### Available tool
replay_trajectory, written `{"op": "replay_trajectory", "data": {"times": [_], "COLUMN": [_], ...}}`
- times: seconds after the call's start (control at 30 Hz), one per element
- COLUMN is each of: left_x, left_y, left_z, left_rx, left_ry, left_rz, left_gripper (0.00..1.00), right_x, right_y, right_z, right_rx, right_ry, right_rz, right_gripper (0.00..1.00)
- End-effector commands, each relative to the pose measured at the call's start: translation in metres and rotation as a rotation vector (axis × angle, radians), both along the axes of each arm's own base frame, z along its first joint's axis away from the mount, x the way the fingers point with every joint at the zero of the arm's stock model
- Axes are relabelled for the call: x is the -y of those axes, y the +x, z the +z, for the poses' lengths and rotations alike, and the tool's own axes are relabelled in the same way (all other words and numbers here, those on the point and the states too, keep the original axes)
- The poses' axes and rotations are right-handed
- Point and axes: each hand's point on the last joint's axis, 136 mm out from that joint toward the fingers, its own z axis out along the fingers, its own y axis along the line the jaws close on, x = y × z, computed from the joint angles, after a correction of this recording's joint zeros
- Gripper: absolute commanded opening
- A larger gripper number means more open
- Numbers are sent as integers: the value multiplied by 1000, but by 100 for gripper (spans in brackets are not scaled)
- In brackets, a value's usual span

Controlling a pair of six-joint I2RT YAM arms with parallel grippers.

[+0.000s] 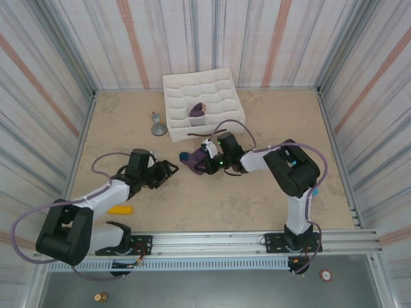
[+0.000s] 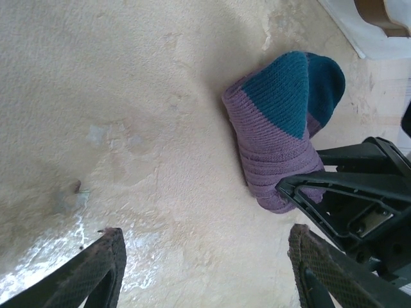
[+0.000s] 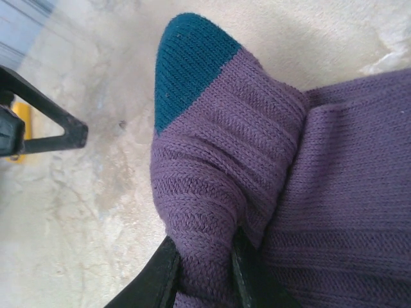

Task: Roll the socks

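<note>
Sock (image 1: 196, 163) lies left-right on my screen, teal toe (image 1: 185, 156) aimed at my spread left claw (image 1: 169, 170); right claw (image 1: 207, 160) pinches it.

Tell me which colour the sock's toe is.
Teal toe on a purple sock, clearest in left wrist view.

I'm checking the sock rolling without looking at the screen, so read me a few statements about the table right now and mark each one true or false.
1. The right hand is pinching the purple sock. True.
2. The left hand is shut on that sock. False: it is open with nothing in it, and the sock lies ahead of it.
3. A purple bundle sits in a compartment of the white tray. True.
4. The yellow block lies in the tray. False: it is on the table, well outside the tray.
</note>
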Motion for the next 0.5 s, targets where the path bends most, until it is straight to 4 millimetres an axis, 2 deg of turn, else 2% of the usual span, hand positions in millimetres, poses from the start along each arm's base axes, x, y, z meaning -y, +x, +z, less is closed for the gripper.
{"op": "replay_trajectory", "data": {"times": [0.0,0.2,0.33,0.47], "left_x": [7,19,26,37], "left_y": [0,8,21,34], "left_z": [-2,-5,-1,2], "left_rx": [10,12,42,65], "left_ry": [-5,-5,-15,-39], "left_rz": [-33,-51,-55,-62], "left_gripper": [69,68,68,68], "right_x": [41,55,66,75], "right_y": [-50,-48,-50,-47], "right_z": [-78,-97,-109,-112], "right_rx": [-407,-552,-620,-663], "right_ry": [-211,-233,-250,-241], "right_rz": [-69,-147,-209,-269], "right_gripper": [0,0,0,0]}}
